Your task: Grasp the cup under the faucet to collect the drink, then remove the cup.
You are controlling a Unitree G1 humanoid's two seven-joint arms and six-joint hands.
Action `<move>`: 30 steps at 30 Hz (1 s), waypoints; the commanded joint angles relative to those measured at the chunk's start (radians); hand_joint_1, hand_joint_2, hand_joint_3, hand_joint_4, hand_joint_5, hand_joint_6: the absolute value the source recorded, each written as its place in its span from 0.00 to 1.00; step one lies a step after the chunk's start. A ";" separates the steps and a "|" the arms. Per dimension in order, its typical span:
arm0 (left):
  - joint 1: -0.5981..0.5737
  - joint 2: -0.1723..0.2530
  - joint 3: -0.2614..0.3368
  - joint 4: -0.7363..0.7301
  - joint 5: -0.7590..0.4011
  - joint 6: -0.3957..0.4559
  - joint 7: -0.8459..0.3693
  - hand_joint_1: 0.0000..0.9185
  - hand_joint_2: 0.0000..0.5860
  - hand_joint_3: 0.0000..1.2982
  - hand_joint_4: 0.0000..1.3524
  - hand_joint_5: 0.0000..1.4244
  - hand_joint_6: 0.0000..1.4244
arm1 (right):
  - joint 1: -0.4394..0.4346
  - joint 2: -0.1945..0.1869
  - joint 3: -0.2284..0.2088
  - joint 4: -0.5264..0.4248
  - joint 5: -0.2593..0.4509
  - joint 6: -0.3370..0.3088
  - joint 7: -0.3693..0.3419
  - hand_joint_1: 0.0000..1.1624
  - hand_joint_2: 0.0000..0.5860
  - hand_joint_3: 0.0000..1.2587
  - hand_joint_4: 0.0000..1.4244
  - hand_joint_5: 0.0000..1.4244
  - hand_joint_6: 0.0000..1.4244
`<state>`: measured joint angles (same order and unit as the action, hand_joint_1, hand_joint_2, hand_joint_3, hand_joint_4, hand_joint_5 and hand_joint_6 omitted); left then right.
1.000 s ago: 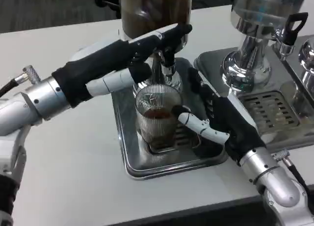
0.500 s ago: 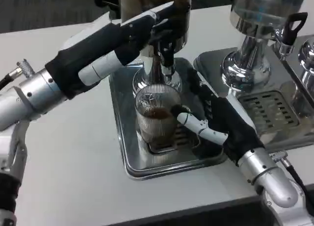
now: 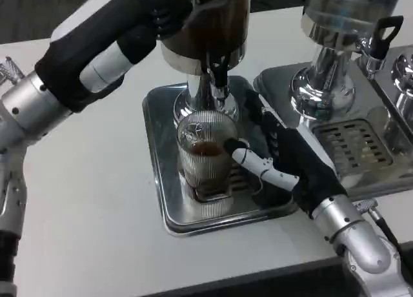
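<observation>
A ribbed glass cup [image 3: 205,156] stands on the grate of a steel drip tray [image 3: 160,181], right under the faucet [image 3: 219,81] of a dark drink dispenser [image 3: 210,26]. Brown drink fills roughly its lower half. My right hand [image 3: 290,158] stands open at the cup's right, its white thumb [image 3: 259,166] against the near side and its black fingers [image 3: 258,113] reaching round behind. My left hand [image 3: 151,10] is raised at the picture's top, beside the dispenser's tank and above the faucet. Its fingers are partly cut off by the edge.
A second chrome dispenser [image 3: 332,48] with a black tap lever [image 3: 385,33] stands to the right on its own grated tray [image 3: 361,152], close behind my right forearm. White table [image 3: 84,206] lies to the left and front of the drip tray.
My left hand has lifted up and to the left, off the faucet's lever and toward the tank. My right hand and the cup have stayed in place.
</observation>
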<state>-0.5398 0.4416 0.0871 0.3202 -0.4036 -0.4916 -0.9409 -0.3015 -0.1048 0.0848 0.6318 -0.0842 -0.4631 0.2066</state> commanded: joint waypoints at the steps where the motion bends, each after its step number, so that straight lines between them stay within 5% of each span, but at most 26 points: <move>1: 0.052 0.019 0.032 -0.073 -0.015 -0.001 -0.001 0.00 0.09 0.11 0.04 0.08 0.06 | -0.017 0.000 -0.007 0.016 0.007 -0.024 -0.003 0.48 0.44 0.00 0.00 0.00 0.01; 13: 0.271 0.043 0.178 -0.219 -0.040 -0.047 0.048 0.00 0.08 0.12 0.06 0.09 0.08 | -0.022 -0.001 -0.006 0.038 0.009 -0.040 0.006 0.48 0.44 0.00 0.00 0.00 0.01; 30: 0.331 0.035 0.187 0.092 0.091 -0.148 0.130 0.00 0.12 0.12 0.06 0.10 0.07 | -0.038 -0.006 0.003 0.076 0.005 -0.088 0.026 0.47 0.38 0.00 0.00 0.00 0.00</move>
<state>-0.2058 0.4730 0.2838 0.3813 -0.3333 -0.6188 -0.8246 -0.3241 -0.1109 0.0866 0.7014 -0.0829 -0.5278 0.2264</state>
